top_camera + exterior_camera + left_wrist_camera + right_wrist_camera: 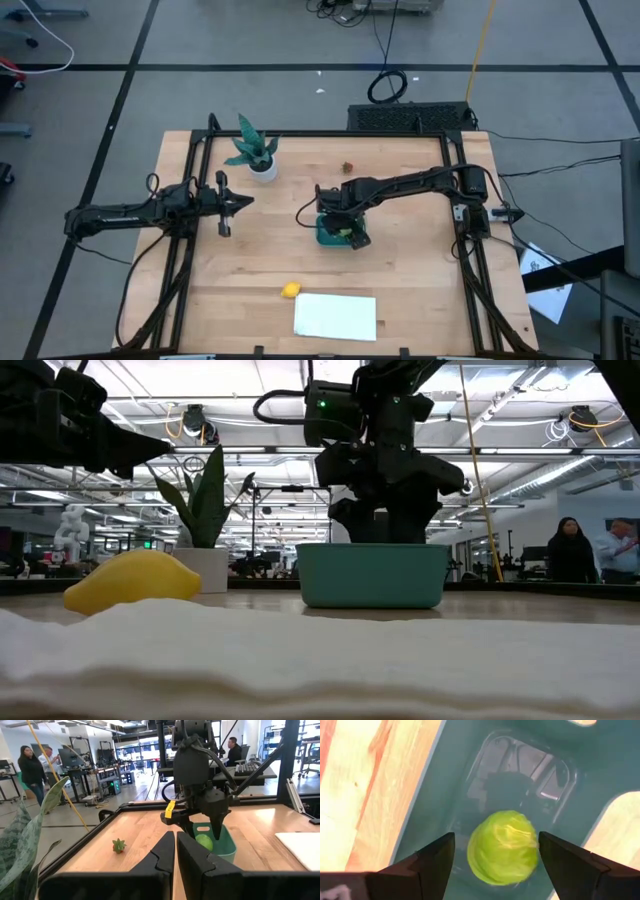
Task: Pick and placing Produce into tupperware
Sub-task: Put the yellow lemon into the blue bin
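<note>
Right gripper (343,232) is hanging directly over the teal tupperware (324,237) in the high view, so one piece is looking handled. Well away from it toward the front edge, the yellow lemon (290,290) is sitting beside a white sheet (335,316), and the tiny dark red piece (347,168) is lying beyond it toward the back. Left gripper (236,202) is waiting off to the side near one potted plant (254,155).

Low view: the right gripper is reaching down past the tupperware rim (371,574), lemon (132,581) off to its side, still on the table.

Left wrist view: the left fingers (162,852) are sitting nearly together, holding nothing, and ahead of them the green ball (204,841) is showing inside the container.

Right wrist view: fingers (436,857) are standing apart, with the green ball (503,847) resting between and below them on the container floor, not gripped as far as I can tell.

So I'm counting one of three pieces in and two left, with one container.
</note>
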You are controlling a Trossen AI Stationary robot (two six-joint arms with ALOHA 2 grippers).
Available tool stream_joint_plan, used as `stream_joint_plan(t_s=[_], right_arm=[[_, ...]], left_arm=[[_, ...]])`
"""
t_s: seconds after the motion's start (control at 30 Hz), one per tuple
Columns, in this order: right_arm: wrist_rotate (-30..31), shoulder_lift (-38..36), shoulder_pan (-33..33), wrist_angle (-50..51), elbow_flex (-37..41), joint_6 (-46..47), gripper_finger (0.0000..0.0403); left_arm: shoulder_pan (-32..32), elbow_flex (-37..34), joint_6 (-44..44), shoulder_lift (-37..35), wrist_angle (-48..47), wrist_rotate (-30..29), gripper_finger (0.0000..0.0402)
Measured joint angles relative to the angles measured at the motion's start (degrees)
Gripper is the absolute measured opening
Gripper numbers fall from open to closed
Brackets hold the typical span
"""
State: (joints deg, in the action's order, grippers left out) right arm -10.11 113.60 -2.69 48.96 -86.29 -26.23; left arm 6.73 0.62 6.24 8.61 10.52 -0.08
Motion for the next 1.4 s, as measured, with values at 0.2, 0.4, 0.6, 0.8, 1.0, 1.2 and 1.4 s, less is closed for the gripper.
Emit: stream_joint_plan(t_s=[0.2, 0.4, 0.6, 0.8, 1.0, 1.2, 1.4], right_arm=[[0.04, 0.0, -0.32, 1.91, -1.33, -0.01, 0.0279], [0.58, -0.83, -0.36, 3.79, -1.35, 0.0, 0.0279], [2.67, -4.27, -0.38, 3.27, -1.35, -0.01, 0.0279], [2.66, -5.03, -0.38, 2.82, -1.35, 0.01, 0.0279], [2.64, -5.03, -0.38, 2.31, -1.35, 0.01, 0.0264], [2.61, -5.03, -0.38, 2.3, -1.35, -0.34, 0.0238], [2.46, -5.03, -0.38, 2.34, -1.35, -0.59, 0.0158]], left_arm=[[0.0, 0.0, -0.15, -0.01, -0.02, 0.0, 0.0026], [-0.01, 0.0, -0.15, -0.01, -0.02, 0.0, 0.0026], [-0.01, 0.0, -0.13, 0.0, 0.04, 0.0, 0.0026], [-0.01, 0.0, -0.12, 0.0, 0.03, 0.0, 0.0026], [0.0, 0.0, -0.11, 0.0, 0.03, 0.0, 0.0026], [0.01, 0.0, -0.09, -0.01, 0.02, 0.0, 0.0026], [-0.01, 0.0, -0.09, 0.0, 0.02, 0.0, 0.0026]])
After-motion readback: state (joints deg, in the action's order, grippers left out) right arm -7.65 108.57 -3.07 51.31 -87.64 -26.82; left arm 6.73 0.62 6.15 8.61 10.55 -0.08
